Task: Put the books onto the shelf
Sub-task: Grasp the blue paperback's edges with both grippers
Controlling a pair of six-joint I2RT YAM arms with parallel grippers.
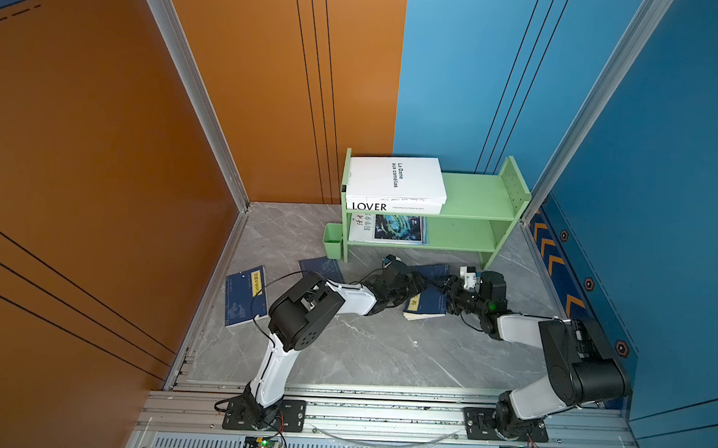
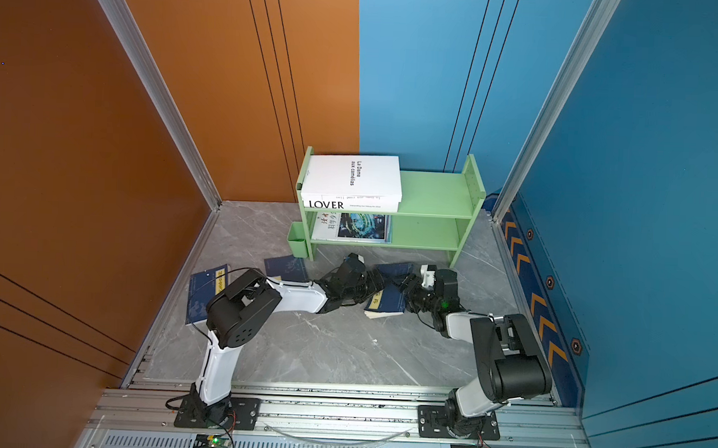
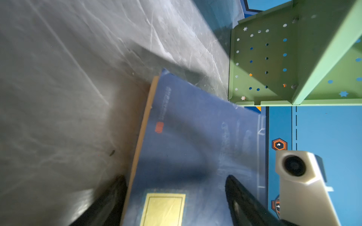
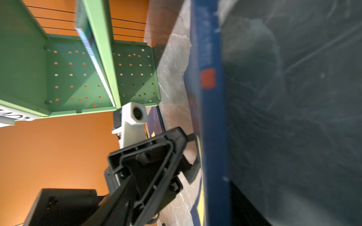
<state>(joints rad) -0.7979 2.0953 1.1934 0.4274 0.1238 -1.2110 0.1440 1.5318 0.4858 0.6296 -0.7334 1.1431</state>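
Two hands meet at a navy book [image 1: 426, 308] on the counter [image 1: 364, 350], before the shelf [image 1: 475, 192]: left hand [image 3: 175, 179] open astride it; right hand [image 1: 444, 285], grip indeterminable.

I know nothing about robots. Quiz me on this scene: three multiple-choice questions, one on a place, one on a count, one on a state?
1. The teal magazine lies: A on the shelf's top tier; B on its lower tier; C off it altogether.
2. White books on the top tier: A one; B four; C two.
3. The left gripper is: A open, astride a navy book; B shut, empty; C clamped on a white book.
1 B: it shows beneath the top tier. 2 C: one lies stacked on the other. 3 A: its fingers stand apart, the book between.
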